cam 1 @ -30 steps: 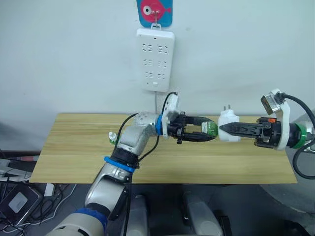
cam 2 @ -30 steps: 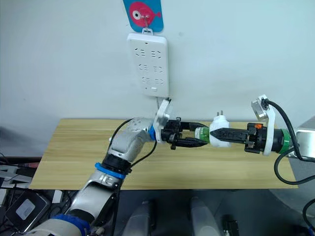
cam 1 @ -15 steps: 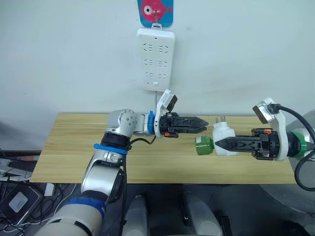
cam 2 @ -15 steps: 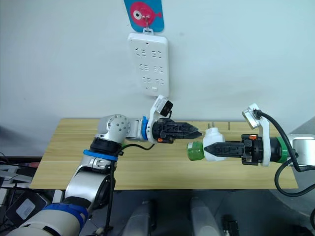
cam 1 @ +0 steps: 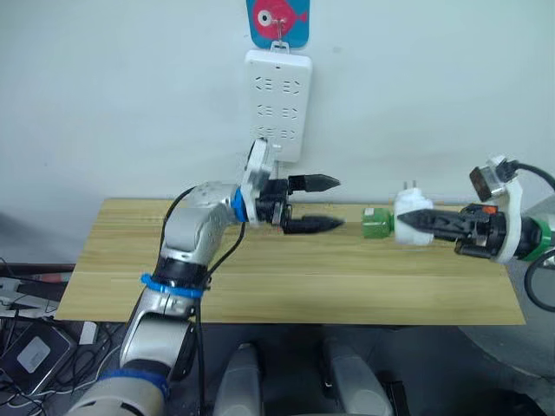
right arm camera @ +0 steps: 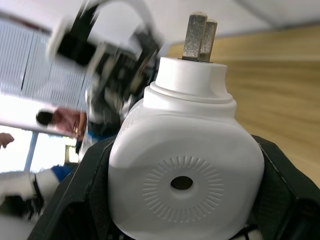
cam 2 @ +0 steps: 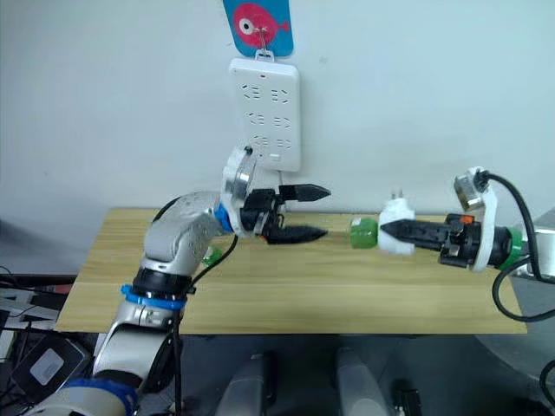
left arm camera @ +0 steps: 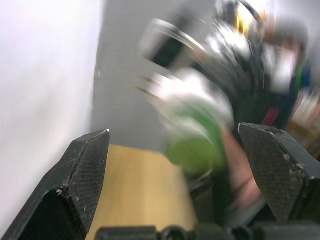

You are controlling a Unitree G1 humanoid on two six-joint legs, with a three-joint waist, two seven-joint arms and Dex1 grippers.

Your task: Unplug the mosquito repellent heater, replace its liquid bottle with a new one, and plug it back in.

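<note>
My right gripper (cam 1: 406, 222) is shut on the white mosquito repellent heater (cam 1: 413, 216), holding it in the air above the right part of the wooden table (cam 1: 286, 290). Its two metal prongs (right arm camera: 199, 36) point up. A green liquid bottle (cam 1: 376, 223) sticks out of the heater toward the left arm. My left gripper (cam 1: 316, 204) hangs open and empty a short way left of the bottle, just below the white power strip (cam 1: 277, 104) on the wall. In the left wrist view the blurred green bottle (left arm camera: 194, 146) sits beyond the two spread fingers (left arm camera: 80, 175).
A pink fish sign (cam 1: 277, 19) hangs above the power strip. A small green item (cam 2: 208, 254) lies on the table behind my left forearm. A cable (cam 1: 529, 178) loops off the right wrist. Clutter (cam 1: 30, 347) lies on the floor at the left.
My left gripper has opened and drawn back to the left, toward the wall. My right gripper has moved the heater, with the green bottle in it, slightly to the right.
</note>
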